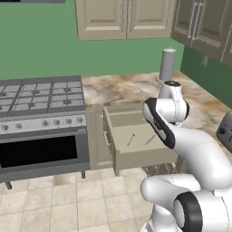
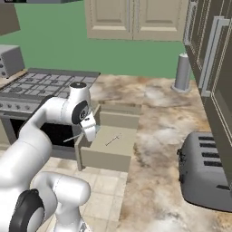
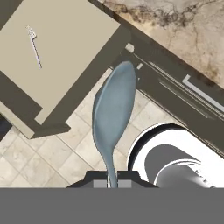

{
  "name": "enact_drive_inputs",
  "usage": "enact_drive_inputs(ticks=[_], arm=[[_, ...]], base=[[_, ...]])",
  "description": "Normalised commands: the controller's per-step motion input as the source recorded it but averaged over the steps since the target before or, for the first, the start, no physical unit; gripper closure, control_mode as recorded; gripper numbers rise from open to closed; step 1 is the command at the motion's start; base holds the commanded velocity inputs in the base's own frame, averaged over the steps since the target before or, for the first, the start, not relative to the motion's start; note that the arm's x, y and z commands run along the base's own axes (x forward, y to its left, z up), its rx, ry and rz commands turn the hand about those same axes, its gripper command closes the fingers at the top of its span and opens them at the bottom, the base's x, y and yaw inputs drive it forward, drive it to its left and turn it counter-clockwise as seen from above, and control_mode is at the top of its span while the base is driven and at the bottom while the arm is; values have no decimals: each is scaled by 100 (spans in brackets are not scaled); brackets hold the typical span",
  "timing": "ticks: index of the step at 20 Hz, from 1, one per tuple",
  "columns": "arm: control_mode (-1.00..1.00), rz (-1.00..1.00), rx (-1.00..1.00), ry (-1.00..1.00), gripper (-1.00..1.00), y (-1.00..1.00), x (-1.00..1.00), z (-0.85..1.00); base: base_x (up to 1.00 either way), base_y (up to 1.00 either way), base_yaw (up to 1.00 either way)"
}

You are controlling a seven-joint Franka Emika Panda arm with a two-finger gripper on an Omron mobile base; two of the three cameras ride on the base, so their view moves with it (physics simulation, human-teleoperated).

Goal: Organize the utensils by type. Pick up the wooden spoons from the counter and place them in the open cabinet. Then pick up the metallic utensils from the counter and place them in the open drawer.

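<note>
Arm pose: the white arm bends forward from the base, its wrist turned down beside the open drawer (image 1: 136, 149), over the drawer's near right corner in the left base view.
Gripper: the gripper (image 3: 112, 183) points down; its fingers are pinched narrow on the thin handle of the silver spoon (image 3: 113, 116).
Silver spoon: its pale bluish bowl hangs beyond the fingertips, above the tiled floor (image 3: 39, 153) just outside the drawer's side wall; in the right base view the spoon (image 2: 89, 132) sits at the drawer's left wall.
Fork-like piece: the thin grey utensil (image 3: 33, 48) lies flat inside the drawer, near the middle, well apart from the spoon.
Drawer edges: pulled out from the counter (image 2: 163, 113), its front panel toward the floor, with bare beige bottom around the fork.
Surroundings: the stove (image 1: 41, 97) stands beside the drawer; a toaster (image 2: 206, 170) and a grey cylinder (image 2: 183, 72) rest on the counter, away from the drawer.
</note>
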Motion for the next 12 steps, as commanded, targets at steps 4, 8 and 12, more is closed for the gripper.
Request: enact_drive_inputs(ticks=[4,8,12], arm=[[100,0,0,0,100,0,0,0],[100,0,0,0,100,0,0,0],[100,0,0,0,100,0,0,0]], base=[[42,-22,4],[43,-21,4],[50,-17,4]])
